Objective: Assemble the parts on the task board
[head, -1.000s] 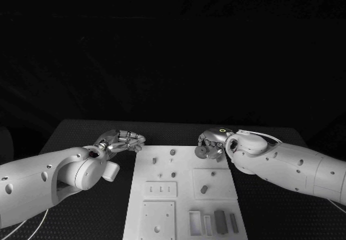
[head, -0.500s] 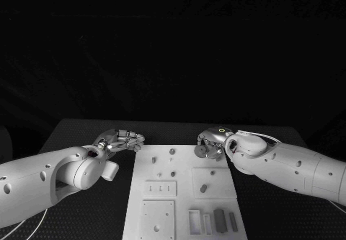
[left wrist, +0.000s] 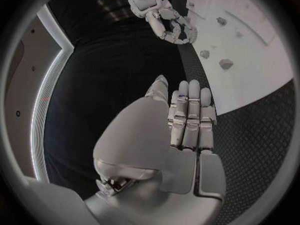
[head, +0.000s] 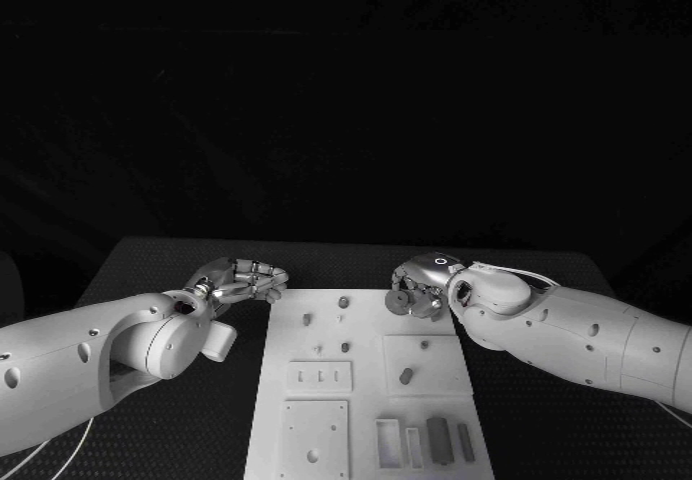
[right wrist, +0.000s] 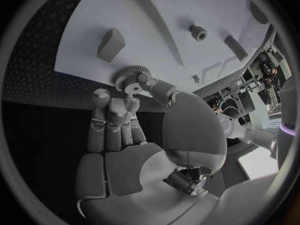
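Gear [right wrist: 130, 76], small and toothed, sits pinched at the tips of my right hand [head: 420, 289], held over the far right corner of the task board [head: 368, 440]; from my right wrist I see its ridged rim and a pale hub, with my thumb against it and the other fingers [right wrist: 111, 116] lying side by side below. The head view shows the same piece as a dark disc [head: 397, 297] at my fingertips, just above the board's far edge. The board itself is a long white plate running toward me down the middle of the black table [head: 173, 262]. On it lie small pegs [head: 345, 302] near the far end, a slanted piece [head: 407, 376] on a raised square panel, and dark blocks [head: 440, 441] beside empty slots at the near right corner. From the right wrist I also make out a wedge-shaped block [right wrist: 110, 44] and a short round peg [right wrist: 198, 32] on the white surface. My left hand [head: 240, 281] hovers off the board's far left corner over the dark table, holding nothing; its fingers [left wrist: 189, 116] lie straight and close together, the thumb beside them.
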Motion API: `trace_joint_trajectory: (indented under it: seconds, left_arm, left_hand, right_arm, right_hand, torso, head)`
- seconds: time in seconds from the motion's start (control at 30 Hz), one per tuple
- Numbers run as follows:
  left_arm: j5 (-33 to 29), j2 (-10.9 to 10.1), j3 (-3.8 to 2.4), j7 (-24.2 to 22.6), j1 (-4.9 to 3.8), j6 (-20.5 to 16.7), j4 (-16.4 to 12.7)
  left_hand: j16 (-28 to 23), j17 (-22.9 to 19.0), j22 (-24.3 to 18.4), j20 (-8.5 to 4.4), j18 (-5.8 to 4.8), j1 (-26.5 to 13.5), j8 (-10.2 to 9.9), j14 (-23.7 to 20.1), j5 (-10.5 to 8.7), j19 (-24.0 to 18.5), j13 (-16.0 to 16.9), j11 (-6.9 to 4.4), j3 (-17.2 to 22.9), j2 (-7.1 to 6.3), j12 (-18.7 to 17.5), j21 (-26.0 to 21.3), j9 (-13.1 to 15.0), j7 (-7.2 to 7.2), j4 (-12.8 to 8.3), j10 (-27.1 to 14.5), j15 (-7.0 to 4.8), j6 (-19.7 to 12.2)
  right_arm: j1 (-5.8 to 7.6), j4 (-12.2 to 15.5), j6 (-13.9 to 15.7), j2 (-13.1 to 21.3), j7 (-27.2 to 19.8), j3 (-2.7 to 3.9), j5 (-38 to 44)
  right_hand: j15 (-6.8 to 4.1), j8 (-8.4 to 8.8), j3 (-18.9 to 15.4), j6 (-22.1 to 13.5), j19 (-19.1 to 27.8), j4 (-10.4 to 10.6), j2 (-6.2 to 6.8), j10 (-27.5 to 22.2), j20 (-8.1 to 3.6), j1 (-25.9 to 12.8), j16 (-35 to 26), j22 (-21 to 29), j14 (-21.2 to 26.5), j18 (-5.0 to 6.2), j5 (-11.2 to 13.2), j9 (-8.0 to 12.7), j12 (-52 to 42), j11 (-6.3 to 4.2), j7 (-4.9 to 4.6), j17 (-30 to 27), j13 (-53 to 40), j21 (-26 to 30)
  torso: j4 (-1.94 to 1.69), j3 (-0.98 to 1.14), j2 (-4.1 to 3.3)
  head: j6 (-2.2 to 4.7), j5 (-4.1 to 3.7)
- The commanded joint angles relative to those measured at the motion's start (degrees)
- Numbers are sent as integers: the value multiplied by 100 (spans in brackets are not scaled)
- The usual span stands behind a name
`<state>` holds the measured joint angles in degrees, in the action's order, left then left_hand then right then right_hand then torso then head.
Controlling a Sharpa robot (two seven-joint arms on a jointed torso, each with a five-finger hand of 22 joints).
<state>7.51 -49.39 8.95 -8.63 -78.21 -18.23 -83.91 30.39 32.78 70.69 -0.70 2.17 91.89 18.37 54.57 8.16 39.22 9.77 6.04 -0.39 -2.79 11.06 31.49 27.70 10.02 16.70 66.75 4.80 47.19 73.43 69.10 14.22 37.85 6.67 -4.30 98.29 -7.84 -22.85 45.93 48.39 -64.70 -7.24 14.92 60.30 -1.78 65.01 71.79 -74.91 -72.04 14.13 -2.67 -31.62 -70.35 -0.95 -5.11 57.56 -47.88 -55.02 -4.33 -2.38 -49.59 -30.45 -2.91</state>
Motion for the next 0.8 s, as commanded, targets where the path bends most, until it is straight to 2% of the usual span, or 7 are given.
trace_joint_trajectory:
  seconds: [0.03,0.4,0.63,0.8]
  left_arm:
    - [-18,3,-3,-34,-6,60,-22]
    - [-18,-2,-3,-30,-6,60,-28]
    - [-18,-12,-3,-33,-6,57,-31]
    - [-18,-19,-3,-36,-6,53,-37]
  left_hand:
    - [10,6,-8,-20,19,-17,-27,22,-30,18,8,9,40,-21,-39,38,5,32,-5,38,0,12]
    - [10,7,-9,-19,19,-17,-28,22,-30,17,9,9,41,-22,-41,39,5,32,-4,38,1,13]
    - [9,8,-10,-19,19,-19,-30,22,-30,16,10,10,42,-23,-43,41,6,32,-3,39,1,13]
    - [8,9,-11,-18,19,-19,-31,22,-30,16,11,10,43,-24,-45,41,7,32,-3,39,1,13]
  right_arm:
    - [-50,13,-29,-13,23,-34,123]
    - [-50,75,98,-1,90,-33,129]
    - [-47,339,280,100,204,-25,197]
    - [-44,603,423,166,316,21,315]
  right_hand:
    - [-30,-46,-14,1499,-49,47,-55,-104,-8,-46,13,-71,-26,87,-8,-106,30,-186,194,-3,16,-37]
    - [-48,-66,-27,1489,-76,28,-104,-57,-21,-51,14,-60,-52,87,-11,-153,36,-197,199,-1,36,-37]
    - [-55,-73,-23,1489,-88,11,-106,-37,-29,-51,13,-56,-65,87,-11,-172,40,-201,202,-1,45,-37]
    - [-59,-76,-19,1491,-95,6,-106,-27,-33,-52,12,-54,-72,87,-11,-181,42,-202,202,-2,50,-37]
  torso:
    - [-3,-2,0]
    - [-9,-8,1]
    - [-5,-9,7]
    - [-2,-9,8]
  head:
    - [-2,0]
    - [2,7]
    - [-1,24]
    - [9,40]
